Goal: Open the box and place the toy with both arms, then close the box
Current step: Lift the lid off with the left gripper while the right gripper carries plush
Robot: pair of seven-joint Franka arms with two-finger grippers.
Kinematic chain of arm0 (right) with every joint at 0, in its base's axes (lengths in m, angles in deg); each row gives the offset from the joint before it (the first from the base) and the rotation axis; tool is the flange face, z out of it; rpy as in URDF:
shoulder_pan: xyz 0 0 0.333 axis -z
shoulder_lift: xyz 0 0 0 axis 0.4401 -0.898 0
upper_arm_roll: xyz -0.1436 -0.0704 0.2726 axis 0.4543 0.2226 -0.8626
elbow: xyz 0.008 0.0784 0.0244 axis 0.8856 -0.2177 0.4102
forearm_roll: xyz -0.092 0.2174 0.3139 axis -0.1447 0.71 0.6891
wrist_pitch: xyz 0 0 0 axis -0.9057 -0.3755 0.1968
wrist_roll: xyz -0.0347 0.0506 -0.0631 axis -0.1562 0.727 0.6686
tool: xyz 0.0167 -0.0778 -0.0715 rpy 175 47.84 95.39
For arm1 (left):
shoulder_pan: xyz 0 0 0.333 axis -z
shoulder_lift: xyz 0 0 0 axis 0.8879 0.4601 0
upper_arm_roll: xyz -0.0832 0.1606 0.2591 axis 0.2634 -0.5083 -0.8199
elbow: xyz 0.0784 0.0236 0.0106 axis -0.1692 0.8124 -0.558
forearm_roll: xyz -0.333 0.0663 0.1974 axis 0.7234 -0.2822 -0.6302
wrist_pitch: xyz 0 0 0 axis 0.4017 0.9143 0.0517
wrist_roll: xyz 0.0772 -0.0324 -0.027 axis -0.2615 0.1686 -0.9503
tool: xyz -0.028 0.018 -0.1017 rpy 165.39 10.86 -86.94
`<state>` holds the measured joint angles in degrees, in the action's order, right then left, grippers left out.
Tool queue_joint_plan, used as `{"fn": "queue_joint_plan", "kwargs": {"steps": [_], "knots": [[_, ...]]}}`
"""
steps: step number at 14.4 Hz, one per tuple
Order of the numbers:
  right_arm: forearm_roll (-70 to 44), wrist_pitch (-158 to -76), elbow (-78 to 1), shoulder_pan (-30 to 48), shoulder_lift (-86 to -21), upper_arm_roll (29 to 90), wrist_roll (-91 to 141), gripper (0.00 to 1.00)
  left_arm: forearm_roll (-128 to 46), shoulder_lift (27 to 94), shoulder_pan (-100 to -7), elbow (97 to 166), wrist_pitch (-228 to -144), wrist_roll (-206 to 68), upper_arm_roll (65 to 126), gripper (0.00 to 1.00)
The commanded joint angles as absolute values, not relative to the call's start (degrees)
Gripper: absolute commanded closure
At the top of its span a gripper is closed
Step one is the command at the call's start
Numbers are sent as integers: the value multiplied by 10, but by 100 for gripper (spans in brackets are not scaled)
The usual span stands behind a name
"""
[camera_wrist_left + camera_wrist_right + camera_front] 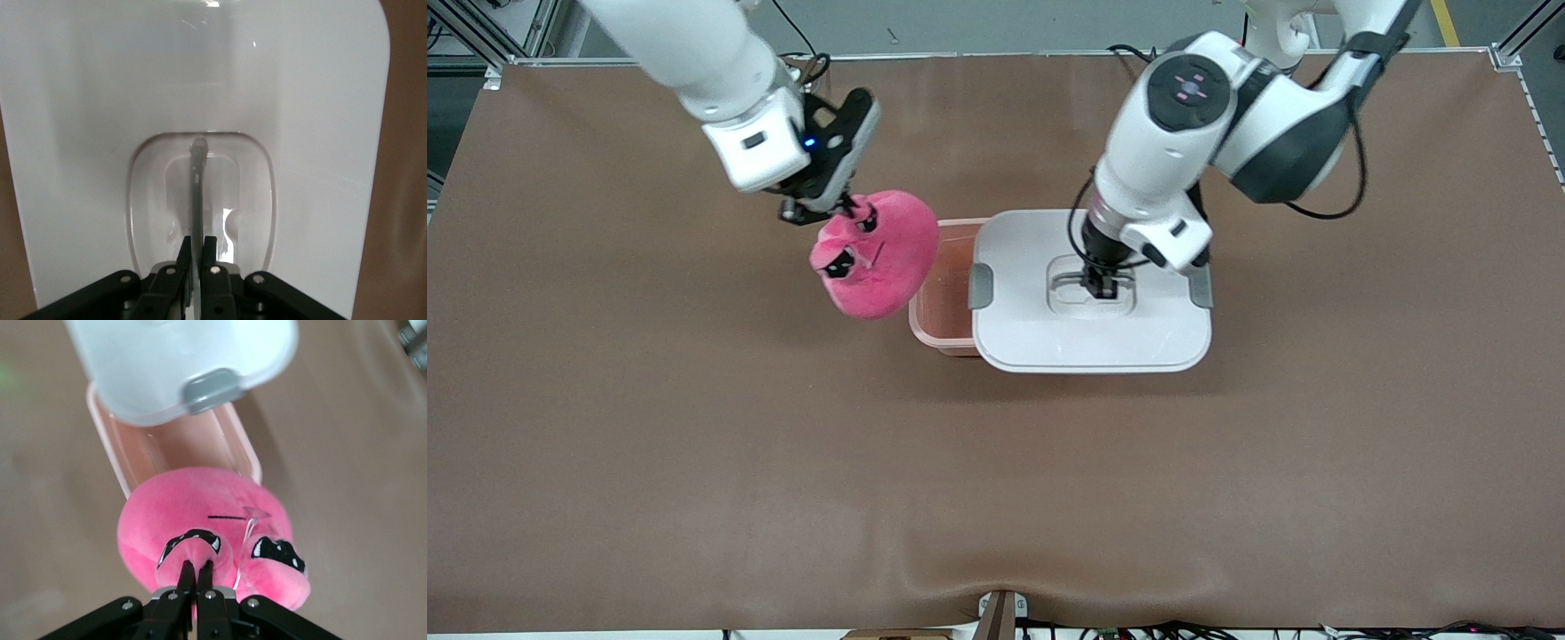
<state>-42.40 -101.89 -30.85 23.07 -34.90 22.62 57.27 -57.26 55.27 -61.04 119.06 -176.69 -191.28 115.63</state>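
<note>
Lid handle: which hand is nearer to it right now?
Left. The left hand is shut on the lid handle; the right hand holds the pink plush toy up beside the open box.

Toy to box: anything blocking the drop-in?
Partly. The left gripper holds the white lid by its handle, lifted but covering most of the box; only the end toward the right arm is open. The toy, pinched in the right gripper, hangs over that end's edge.

White arms (720, 80), black joints, cables
</note>
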Motion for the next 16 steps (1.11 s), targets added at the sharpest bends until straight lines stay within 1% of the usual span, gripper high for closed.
{"fn": "queue_joint_plan", "kwargs": {"steps": [1, 3, 5, 7, 9, 16], "knots": [[-419, -1065, -326, 231, -361, 181, 632, 100, -547, 561, -656, 1171, -1746, -1848, 1162, 100], [-422, -1099, -347, 228, -363, 156, 638, 100, -543, 566, -685, 1171, -1743, -1816, 1162, 100], [-461, -1136, -374, 224, -364, 133, 657, 100, -543, 572, -712, 1171, -1739, -1779, 1161, 100], [-476, -1165, -395, 225, -367, 129, 713, 100, -544, 575, -734, 1171, -1739, -1752, 1160, 100], [-476, -1172, -398, 231, -372, 130, 777, 100, -544, 582, -756, 1171, -1740, -1719, 1160, 100], [-485, -1190, -408, 239, -387, 131, 827, 100, -549, 601, -801, 1172, -1740, -1626, 1158, 100]]}}
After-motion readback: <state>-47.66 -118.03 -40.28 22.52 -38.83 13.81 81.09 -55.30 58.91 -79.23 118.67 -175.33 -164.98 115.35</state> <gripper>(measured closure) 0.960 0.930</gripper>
